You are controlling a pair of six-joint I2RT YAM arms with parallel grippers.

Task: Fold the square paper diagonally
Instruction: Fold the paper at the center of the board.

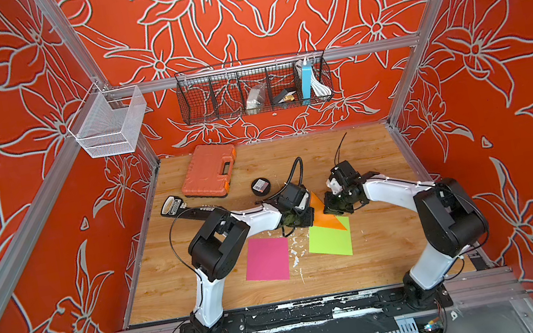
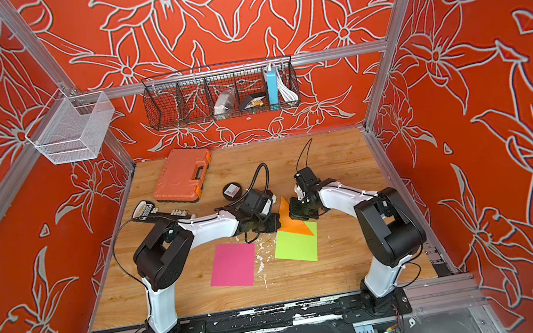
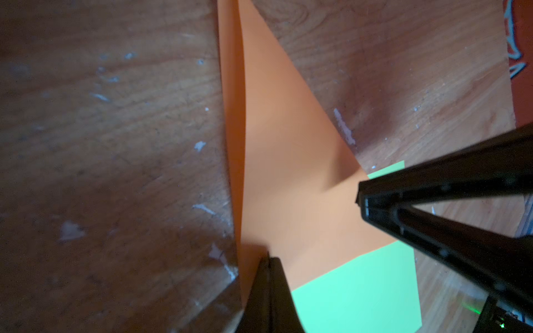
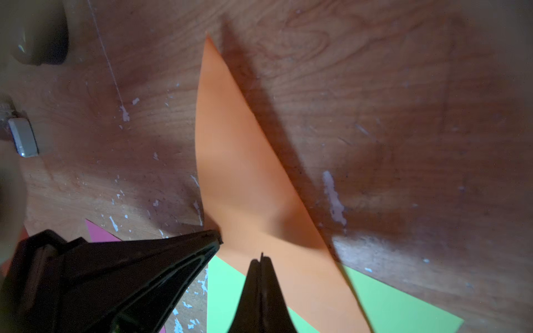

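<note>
The orange square paper (image 1: 325,215) (image 2: 289,221) lies folded into a triangle on the wooden table, its near corner overlapping a green sheet (image 1: 331,242). In the left wrist view the orange paper (image 3: 282,150) shows two layers along one long edge, slightly lifted. My left gripper (image 3: 268,257) (image 1: 306,221) is shut, its tip resting on the paper's left side near that edge. My right gripper (image 4: 262,257) (image 1: 333,209) is shut too, its tip on the paper (image 4: 239,161) near the green sheet (image 4: 398,305). Nothing shows between either pair of fingers.
A pink sheet (image 1: 267,259) lies flat left of the green one, with white paint flecks between them. Behind the arms are an orange tool case (image 1: 209,171), a round black tin (image 1: 261,186) and a black device (image 1: 172,205). Wire baskets (image 1: 254,89) hang on the back wall.
</note>
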